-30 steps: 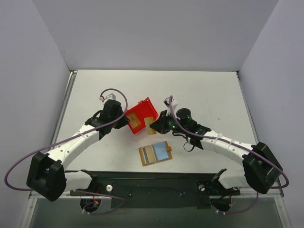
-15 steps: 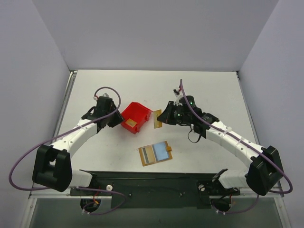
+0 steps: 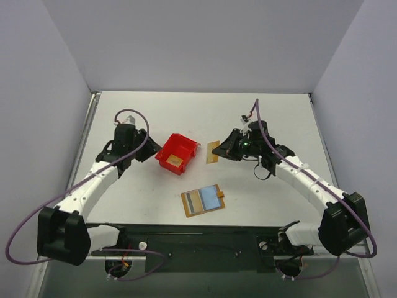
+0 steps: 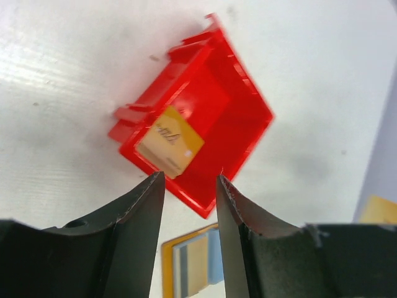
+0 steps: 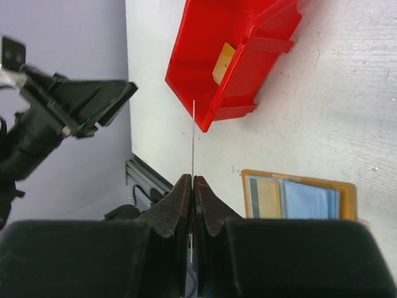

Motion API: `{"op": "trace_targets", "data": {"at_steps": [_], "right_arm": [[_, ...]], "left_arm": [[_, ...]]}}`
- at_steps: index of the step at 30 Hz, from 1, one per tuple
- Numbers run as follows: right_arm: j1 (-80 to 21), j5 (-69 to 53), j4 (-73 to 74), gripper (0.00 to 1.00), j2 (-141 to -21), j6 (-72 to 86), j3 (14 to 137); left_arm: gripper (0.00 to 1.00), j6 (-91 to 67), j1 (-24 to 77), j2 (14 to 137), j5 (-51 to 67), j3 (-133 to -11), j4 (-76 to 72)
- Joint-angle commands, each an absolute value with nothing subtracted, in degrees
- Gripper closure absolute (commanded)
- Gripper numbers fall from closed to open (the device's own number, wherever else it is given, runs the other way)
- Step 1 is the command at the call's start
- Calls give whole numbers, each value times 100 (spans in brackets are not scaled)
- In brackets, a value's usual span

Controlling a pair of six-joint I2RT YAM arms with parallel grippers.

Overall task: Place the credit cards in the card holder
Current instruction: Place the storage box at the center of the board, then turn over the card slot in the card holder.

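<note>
Red bin [image 3: 180,146] holding one credit card [image 3: 175,161], second card [image 3: 213,152] pinched in right tool [image 5: 192,182]

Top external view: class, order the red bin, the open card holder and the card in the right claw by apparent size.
1. The red bin and the card holder: about alike, too close to rank.
2. The card in the right claw: clearly smallest, though it is tilted, so it may look narrower than it is.

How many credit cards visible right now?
2. One credit card pinched in the right gripper, another card in the red bin. Any inside the card holder would be hidden.
</note>
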State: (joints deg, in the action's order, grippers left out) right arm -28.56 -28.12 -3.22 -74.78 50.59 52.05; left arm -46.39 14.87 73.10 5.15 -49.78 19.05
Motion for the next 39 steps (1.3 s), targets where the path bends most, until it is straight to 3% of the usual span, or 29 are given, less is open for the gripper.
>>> {"op": "trace_targets", "data": {"at_steps": [1,7,14,22,27,33,35,37,38,39], "right_arm": [[-2453,-3603,-1089,100,-7400,6622,4792],[-2285,-3534,-3215,100,-7427,9416,3720],[-2355,-3340,-5966,100,-7795,12179,2884],[-2408,-3489,-7188,100,-7910,12569,2759],[-2434,-3796,-9531,100,-9016,12937,3076],[-2408,-5343,-8992,100,-9281,11325,3480],[-2356,-5624,-8011,100,-9036,10256,3410],[-2320,-5827,-5792,100,-8554,8329,3584],[-2329,-5671,-3173,100,-8125,7505,3734],[-2381,-4825,-1641,100,-7956,5583,4284]], "left_arm": [[51,-4613,1476,6329,1063,-4913,855],[50,-4860,1661,5810,1643,-4843,123],[50,-4939,2425,5853,1521,-4825,-289],[50,-5159,2900,6012,1459,-4553,-667],[50,-5168,2927,6003,1556,-4500,-791],[50,-5186,2936,6021,1617,-4333,-756],[50,-5168,2944,5994,1608,-4289,-677],[50,-5089,2971,5942,1538,-4289,-494],[51,-5011,3014,5924,1408,-4298,-414],[51,-4975,3032,5906,1345,-4307,-222]]}}
